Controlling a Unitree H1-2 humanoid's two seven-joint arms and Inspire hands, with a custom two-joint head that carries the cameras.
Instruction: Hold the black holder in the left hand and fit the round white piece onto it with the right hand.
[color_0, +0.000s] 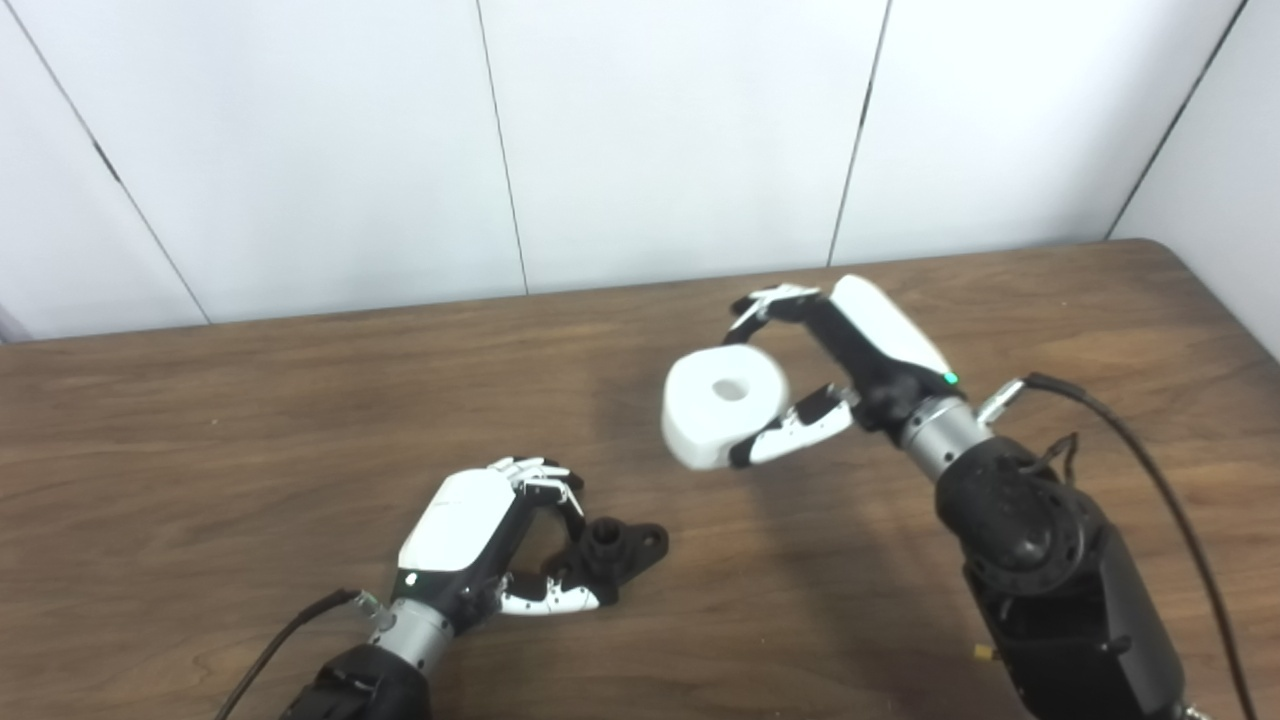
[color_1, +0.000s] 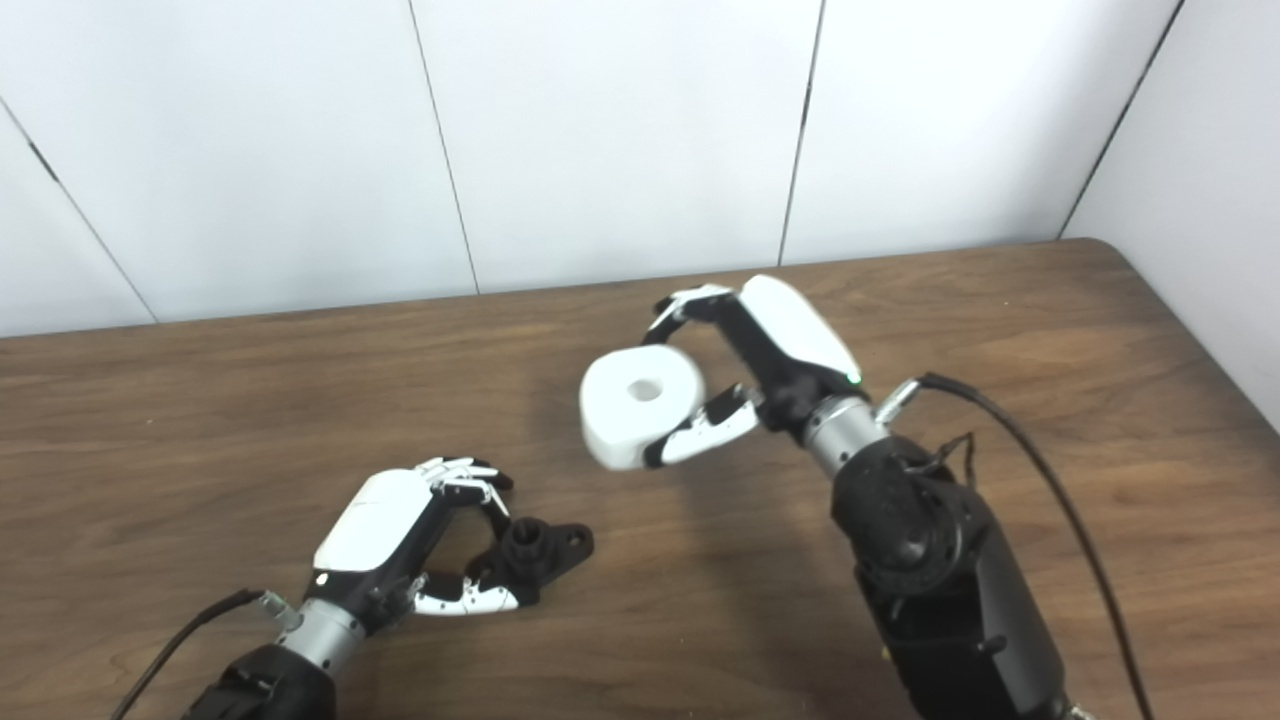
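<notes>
Up off the brown wooden table, the right hand has its fingers clamped on the rigid, light-looking round white plastic piece by its rim; the left hand's fingers pinch the small black holder, which looks stiff, down on the table.

My left hand and right hand have white shells over black-and-white fingers. I see silver wrist collars, black forearms, trailing black cables, green lights.

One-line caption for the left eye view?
Right hand holds round white piece aloft; left hand grips black holder on the table.
</notes>
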